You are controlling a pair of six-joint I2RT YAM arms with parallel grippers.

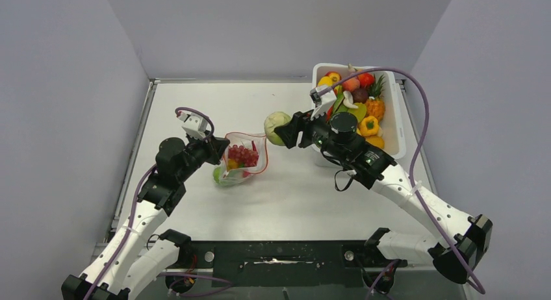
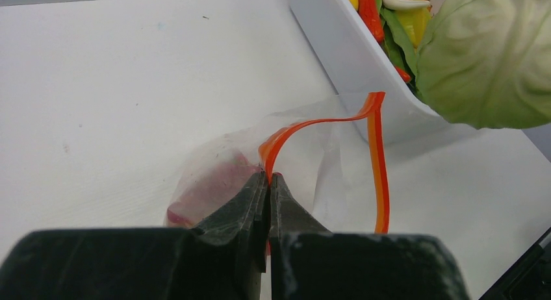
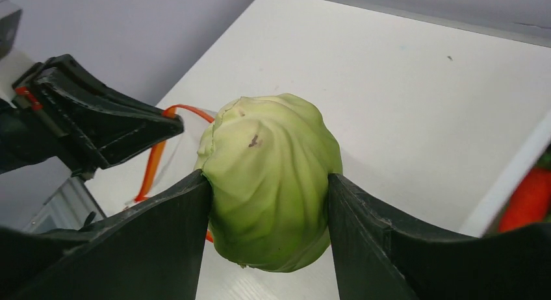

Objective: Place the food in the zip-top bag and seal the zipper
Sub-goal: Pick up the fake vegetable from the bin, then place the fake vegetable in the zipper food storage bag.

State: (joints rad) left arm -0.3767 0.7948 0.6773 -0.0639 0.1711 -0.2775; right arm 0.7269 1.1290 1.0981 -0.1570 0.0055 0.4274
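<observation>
Top external: left claw (image 1: 219,146) pinches the zipper (image 2: 378,170) while the outstretched right claw (image 1: 284,132) clamps a cabbage (image 1: 274,123).

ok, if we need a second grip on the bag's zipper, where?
Probably the free stretch of the zipper across the mouth from where the left gripper pinches it, approached from the white tub side. It stands upright and bare there, a thin edge the jaws can close across.

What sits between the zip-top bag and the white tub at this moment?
The top external view shows a toy cabbage, clamped in the right gripper, hanging between the zip-top bag and the white tub.
</observation>
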